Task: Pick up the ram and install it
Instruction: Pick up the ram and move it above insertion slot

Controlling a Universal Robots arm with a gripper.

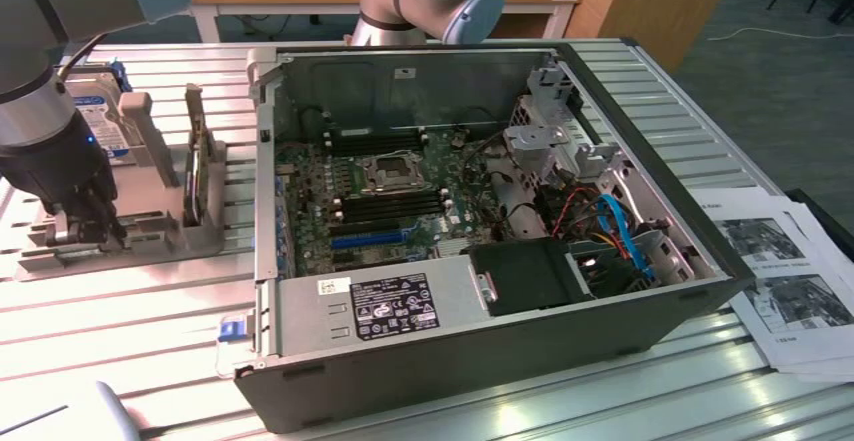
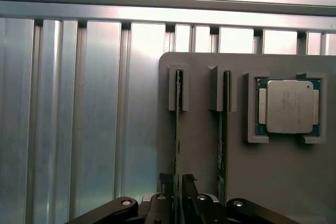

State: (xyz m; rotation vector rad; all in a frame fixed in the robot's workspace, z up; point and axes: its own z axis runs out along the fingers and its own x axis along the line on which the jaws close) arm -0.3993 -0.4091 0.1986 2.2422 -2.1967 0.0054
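The ram [image 2: 178,129] is a thin green stick standing on edge in a slot of the grey fixture plate [image 2: 202,145]. My gripper [image 2: 177,182] is lowered over the middle of it. Its dark fingers [image 2: 166,181] stand one on each side of the stick with only slim gaps, so the gripper is open. A second stick [image 2: 224,129] stands in the neighbouring slot. In the exterior view the gripper [image 1: 83,231] is down at the fixture [image 1: 160,246], to the left of the open computer case [image 1: 467,361].
A silver processor [image 2: 289,106] lies in a pocket of the fixture beside the sticks. A hard drive [image 1: 96,111] stands in a holder behind the gripper. The case shows its motherboard with black memory slots [image 1: 387,206] and a blue slot strip [image 1: 367,239]. Papers [image 1: 787,281] lie at the right.
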